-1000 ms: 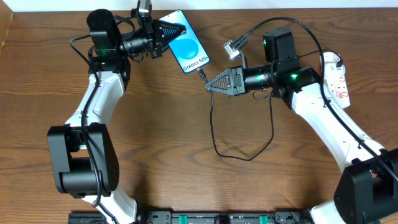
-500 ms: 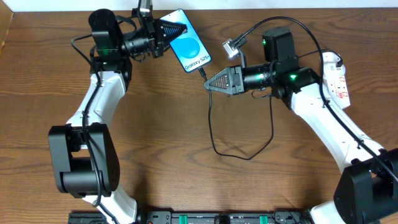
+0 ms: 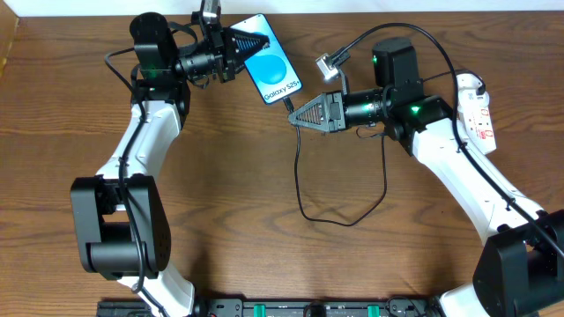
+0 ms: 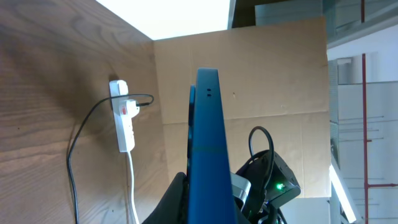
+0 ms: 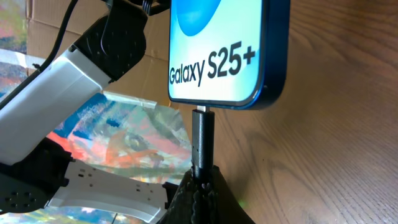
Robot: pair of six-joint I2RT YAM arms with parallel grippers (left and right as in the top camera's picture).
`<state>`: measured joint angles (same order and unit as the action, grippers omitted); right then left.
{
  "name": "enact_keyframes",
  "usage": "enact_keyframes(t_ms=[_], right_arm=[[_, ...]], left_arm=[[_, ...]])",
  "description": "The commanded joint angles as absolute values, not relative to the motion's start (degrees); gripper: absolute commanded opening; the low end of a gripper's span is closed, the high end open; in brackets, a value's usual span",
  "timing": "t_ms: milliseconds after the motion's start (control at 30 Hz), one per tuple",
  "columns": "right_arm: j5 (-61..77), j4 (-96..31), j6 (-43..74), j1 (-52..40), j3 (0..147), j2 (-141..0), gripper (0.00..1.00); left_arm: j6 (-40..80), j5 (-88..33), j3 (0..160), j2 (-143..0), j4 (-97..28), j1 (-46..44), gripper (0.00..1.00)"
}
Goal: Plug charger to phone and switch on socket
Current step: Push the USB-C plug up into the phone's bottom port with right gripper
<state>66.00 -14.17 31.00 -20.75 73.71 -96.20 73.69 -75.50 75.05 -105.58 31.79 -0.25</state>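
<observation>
The left gripper (image 3: 257,44) is closed on the upper end of the phone (image 3: 278,70), which sticks out ahead of its fingers with the lit blue screen facing up toward the overhead camera; in the left wrist view the phone shows edge-on, rising straight out from between the jaws.

The right gripper (image 3: 296,121) is pinched narrow on the connector end of the charger (image 3: 300,176), fingers pressed together around the cable just behind the connector; straight ahead of its tips, touching them by way of the connector, is the phone's lower edge; in the right wrist view the connector stands upright from the fingers and meets that edge at the middle, below the "Galaxy S25+" text; how far it is seated I cannot tell.

The two grippers point at each other with the phone between them, the left one at its top, the right one at its bottom.

Behind the right gripper the cable drops toward the near side of the table (image 3: 220,220), curls in a loose loop, and climbs back beside the right arm; the socket (image 3: 480,114) lies well behind this gripper, by its arm's elbow, at the table's right edge; the left wrist view shows the black cable reaching its far end beside a red switch; whether the switch is on I cannot tell.
</observation>
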Motion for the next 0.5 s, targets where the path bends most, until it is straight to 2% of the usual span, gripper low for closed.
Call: enact_keyframes(t_ms=[0, 467], right_arm=[[63.11, -12.99, 31.29, -21.04, 74.02, -96.55, 0.01], [63.11, -11.97, 32.36, -21.04, 74.04, -96.55, 0.01]], left_arm=[[74.00, -83.40, 76.20, -104.47, 32.25, -2.94, 0.07], [74.00, -85.52, 76.20, -104.47, 32.27, -5.06, 0.07]])
